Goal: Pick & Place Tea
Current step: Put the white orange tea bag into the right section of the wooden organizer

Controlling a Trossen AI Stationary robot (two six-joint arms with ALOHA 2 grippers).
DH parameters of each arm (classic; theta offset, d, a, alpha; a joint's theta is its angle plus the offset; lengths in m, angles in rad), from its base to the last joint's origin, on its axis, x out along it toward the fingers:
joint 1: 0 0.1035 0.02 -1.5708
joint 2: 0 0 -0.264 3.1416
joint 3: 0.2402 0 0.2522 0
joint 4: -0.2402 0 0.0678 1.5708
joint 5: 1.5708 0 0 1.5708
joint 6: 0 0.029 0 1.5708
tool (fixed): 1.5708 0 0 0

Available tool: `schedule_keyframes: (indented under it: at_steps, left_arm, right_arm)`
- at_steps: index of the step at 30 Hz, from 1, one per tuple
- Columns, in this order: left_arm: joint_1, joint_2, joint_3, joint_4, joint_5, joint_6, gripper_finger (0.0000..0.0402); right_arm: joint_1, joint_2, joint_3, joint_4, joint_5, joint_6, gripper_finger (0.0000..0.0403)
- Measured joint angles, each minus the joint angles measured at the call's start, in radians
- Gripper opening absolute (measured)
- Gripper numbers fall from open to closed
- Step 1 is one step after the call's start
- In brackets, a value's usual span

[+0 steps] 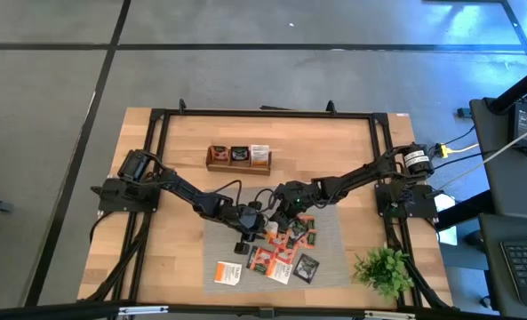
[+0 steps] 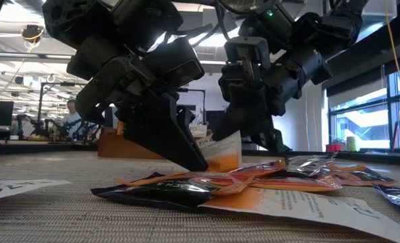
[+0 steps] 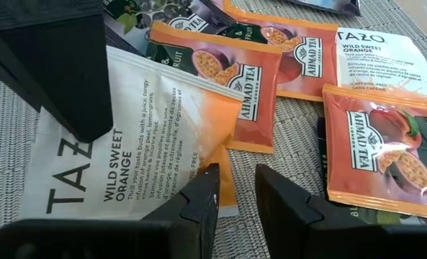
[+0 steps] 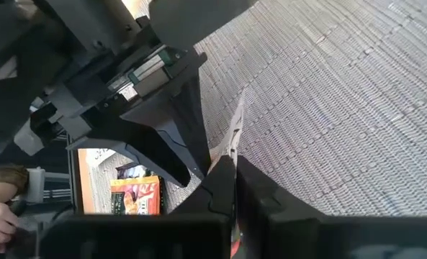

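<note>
In the centre of the high view the two grippers meet over the grey mat (image 1: 330, 233), at the upper left edge of the scatter of tea sachets (image 1: 285, 253). The right gripper (image 4: 233, 169) has its fingers pressed together on the edge of a white sachet with orange print (image 3: 137, 151), which stands tilted up off the mat, one edge raised and the lower edge near the weave. The left gripper (image 3: 235, 188) hovers just beside it, its fingers parted with a narrow gap and nothing between them; one of its fingers (image 2: 176, 138) slants down right next to the lifted sachet (image 2: 225, 152).

Orange sachets (image 3: 375, 155) lie flat on the mat around the lifted one, some overlapping, with a dark one (image 2: 152, 191) in the foreground of the low view. The wooden tray (image 1: 238, 158) sits at upper centre, well apart from the pile, a packet in each compartment. A green plant (image 1: 386, 267) stands at lower right.
</note>
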Motion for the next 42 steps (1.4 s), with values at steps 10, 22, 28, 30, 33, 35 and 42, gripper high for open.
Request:
schedule_keyframes:
  at_steps: [10,22,28,30,33,35,42]
  left_arm:
    - [0.000,-0.202,-0.022,-0.169,0.068,-0.002,0.0088]
    - [0.008,-0.737,-0.443,0.220,-0.004,-0.047,0.0088]
    - [0.008,-0.861,-0.501,0.221,-0.087,-0.089,0.0088]
    - [0.008,-0.868,-0.506,0.199,-0.087,-0.089,0.0088]
    - [0.008,-0.867,-0.507,0.188,-0.087,-0.088,0.0088]
    - [0.008,-0.865,-0.507,0.174,-0.092,-0.083,0.0088]
    - [0.008,-0.863,-0.507,0.141,-0.150,-0.082,0.0088]
  right_arm:
    - [-0.023,-0.032,0.000,-0.004,-0.004,-0.098,0.0009]
    - [-0.215,-0.241,0.037,-0.035,0.200,-0.696,0.0008]
    - [-0.339,-0.189,0.193,-0.215,0.183,-0.902,0.0006]
    - [-0.365,-0.146,0.244,-0.262,0.148,-0.935,0.0006]
    - [-0.390,-0.092,0.284,-0.295,0.115,-0.974,0.0006]
    - [-0.397,-0.057,0.300,-0.299,0.115,-0.987,0.0006]
    - [-0.399,0.023,0.323,-0.275,0.116,-1.054,0.0006]
